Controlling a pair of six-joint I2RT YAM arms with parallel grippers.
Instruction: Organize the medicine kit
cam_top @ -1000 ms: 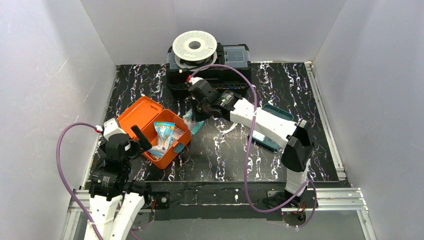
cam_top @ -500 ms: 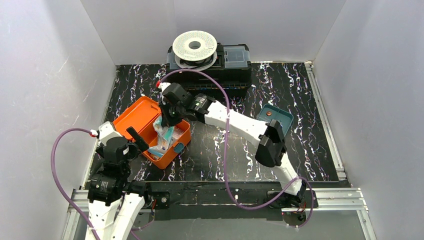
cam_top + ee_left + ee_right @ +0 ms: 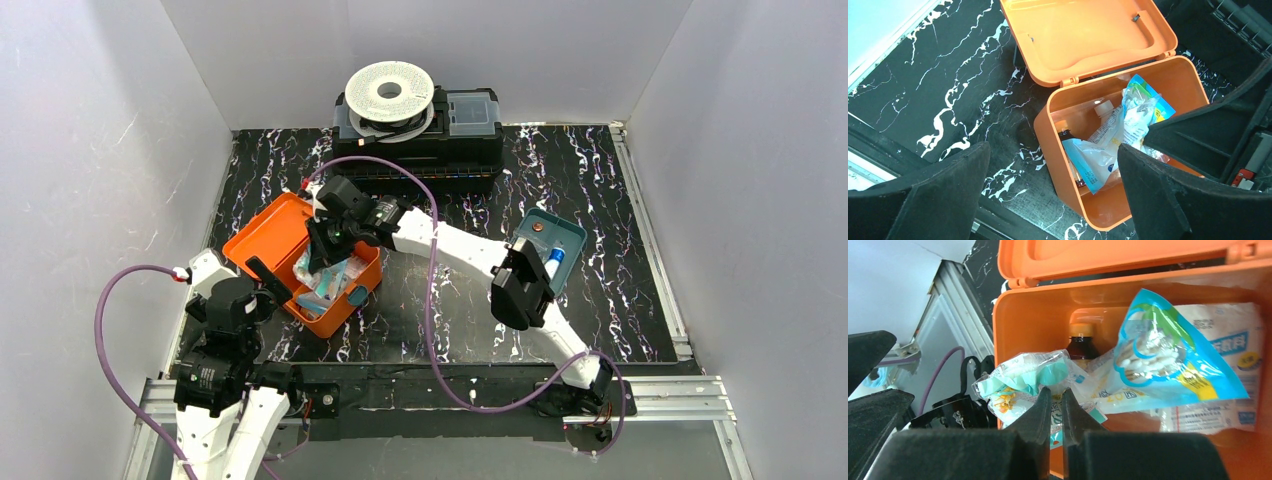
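The medicine kit (image 3: 268,232) is an orange box lying open at the left, lid flat behind it. It holds a blue cotton-swab packet (image 3: 1168,365), a brown bottle (image 3: 1080,342) and other sachets (image 3: 1093,160). My right gripper (image 3: 325,245) is over the box, shut on a clear packet with teal and white contents (image 3: 1023,377); the grip shows in the right wrist view (image 3: 1056,395). My left gripper (image 3: 272,288) is open and empty, its fingers either side of the box's near corner (image 3: 1053,147). The teal inner tray (image 3: 560,228) sits on the table to the right.
A black toolbox (image 3: 450,150) with a white spool (image 3: 388,92) on top stands at the back. The teal tray holds a blue tube (image 3: 553,262). White walls close in three sides. Purple cables loop from both arms.
My right gripper has swung left from the table middle to over the open box, carrying the teal packet, and has dropped lower. My left gripper has drawn back slightly toward the near-left.
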